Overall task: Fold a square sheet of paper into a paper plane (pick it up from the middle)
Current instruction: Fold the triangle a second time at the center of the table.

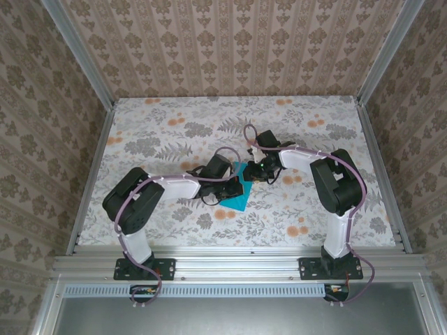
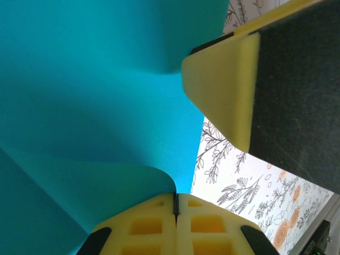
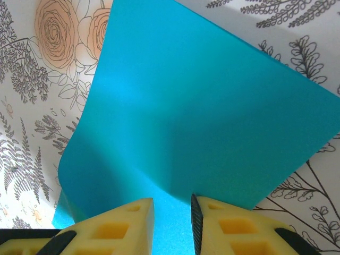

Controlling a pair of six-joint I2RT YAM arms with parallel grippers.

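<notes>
The square sheet of paper [image 1: 238,195] is teal-blue and sits mid-table between both grippers, lifted and curved rather than flat. My left gripper [image 1: 229,180] is shut on it: in the left wrist view the paper [image 2: 95,95] curls down into the closed seam of the yellow pads [image 2: 175,197]. One yellow finger of the right gripper [image 2: 220,90] reaches in at the upper right of that view. My right gripper [image 1: 253,172] stands open at the sheet's right side; its jaws [image 3: 171,211] keep a visible gap, with the bowed paper [image 3: 202,122] showing in it.
The table [image 1: 174,125] wears a floral cloth. Aluminium rails [image 1: 89,183] line its left and right sides and a front rail [image 1: 237,262] runs by the arm bases. Patterned walls enclose the back and both sides.
</notes>
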